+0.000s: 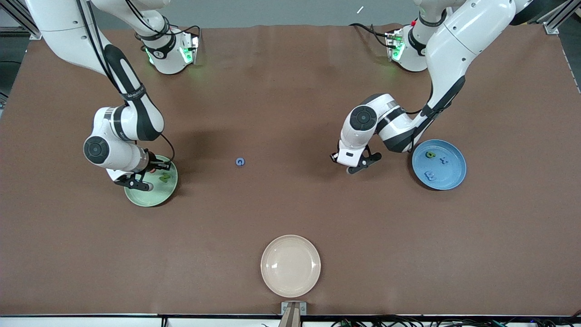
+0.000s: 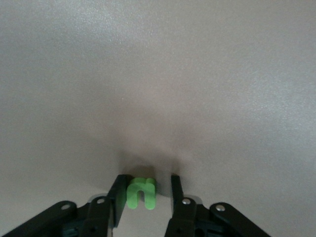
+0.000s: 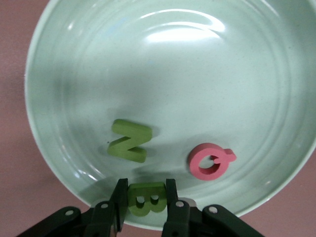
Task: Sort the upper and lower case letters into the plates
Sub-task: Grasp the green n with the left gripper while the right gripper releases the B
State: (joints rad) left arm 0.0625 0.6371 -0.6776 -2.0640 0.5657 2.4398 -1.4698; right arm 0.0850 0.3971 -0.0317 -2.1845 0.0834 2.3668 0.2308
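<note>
My right gripper [image 3: 145,183] [image 1: 136,184] hangs low over the pale mint green plate [image 3: 173,74] [image 1: 152,195], shut on a dark green letter B [image 3: 146,198]. In that plate lie a green Z [image 3: 129,140] and a red Q [image 3: 211,161]. My left gripper [image 2: 148,180] [image 1: 353,169] is down at the brown table beside the sky blue plate [image 1: 454,175]. Its fingers straddle a bright green lower-case n [image 2: 140,192]. One finger touches the n and a gap shows at the other. The blue plate holds one green letter [image 1: 430,155] and two blue ones [image 1: 430,175]. A small blue letter [image 1: 240,161] lies on the table between the two plates.
A cream-beige plate [image 1: 290,265] sits near the table's front edge, nearer the front camera than everything else. Both arms bend low over the table, each beside or over its own plate.
</note>
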